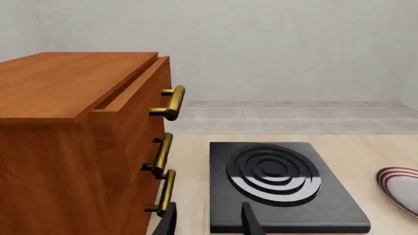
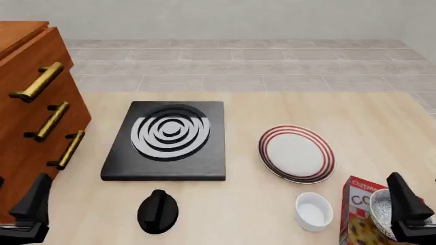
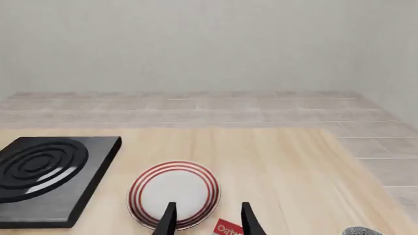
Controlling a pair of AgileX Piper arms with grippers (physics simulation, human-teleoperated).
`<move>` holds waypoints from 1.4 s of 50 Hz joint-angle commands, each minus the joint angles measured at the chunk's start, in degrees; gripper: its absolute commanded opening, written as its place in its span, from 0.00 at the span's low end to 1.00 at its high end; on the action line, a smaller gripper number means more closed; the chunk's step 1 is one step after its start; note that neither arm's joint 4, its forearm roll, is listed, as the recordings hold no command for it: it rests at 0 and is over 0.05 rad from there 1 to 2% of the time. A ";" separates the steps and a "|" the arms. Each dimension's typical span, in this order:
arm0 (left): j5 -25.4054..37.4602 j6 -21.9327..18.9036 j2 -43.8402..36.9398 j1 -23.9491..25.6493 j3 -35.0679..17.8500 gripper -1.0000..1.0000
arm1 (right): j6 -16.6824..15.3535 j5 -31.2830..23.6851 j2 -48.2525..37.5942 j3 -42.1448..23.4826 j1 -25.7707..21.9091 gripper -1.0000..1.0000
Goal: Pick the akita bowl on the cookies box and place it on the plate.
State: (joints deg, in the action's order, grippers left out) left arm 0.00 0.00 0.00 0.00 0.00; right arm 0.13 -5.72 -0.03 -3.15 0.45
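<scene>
The dark-walled, speckled-white akita bowl [image 2: 380, 210] sits on the red-and-white checked cookies box [image 2: 356, 206], at about five o'clock from the red-ringed white plate [image 2: 297, 153]. Nothing is lifted yet. The right gripper [image 3: 205, 218] hovers nearby, parted and empty, as is the left gripper [image 1: 209, 220].

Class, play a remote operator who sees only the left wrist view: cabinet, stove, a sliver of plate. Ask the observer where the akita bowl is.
Operator: Where is the akita bowl?
Observer: The akita bowl sits on the cookies box at the table's near right, beside the right gripper.
Operator: Is the plate free?
Observer: Yes, the plate holds nothing.
Operator: Anything else nearby?
Observer: A plain white bowl stands just left of the box.
</scene>
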 commanded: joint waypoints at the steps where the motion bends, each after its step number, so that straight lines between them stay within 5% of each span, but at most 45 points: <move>1: 0.00 0.00 0.00 0.00 0.00 1.00 | -1.13 4.96 0.00 3.07 -0.29 1.00; 30: 0.00 0.00 0.00 0.00 0.00 1.00 | -2.03 -0.78 -5.65 -1.07 -1.21 1.00; 51: 0.00 0.00 0.00 0.00 0.00 1.00 | -3.77 -18.30 -3.66 -8.65 -2.54 1.00; 70: 0.00 0.00 0.00 0.00 0.00 1.00 | -5.45 -25.15 -4.55 -10.73 -2.43 1.00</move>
State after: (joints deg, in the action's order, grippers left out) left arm 0.00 0.00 0.00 0.00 0.00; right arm -4.51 -27.39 -4.11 -12.67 -2.23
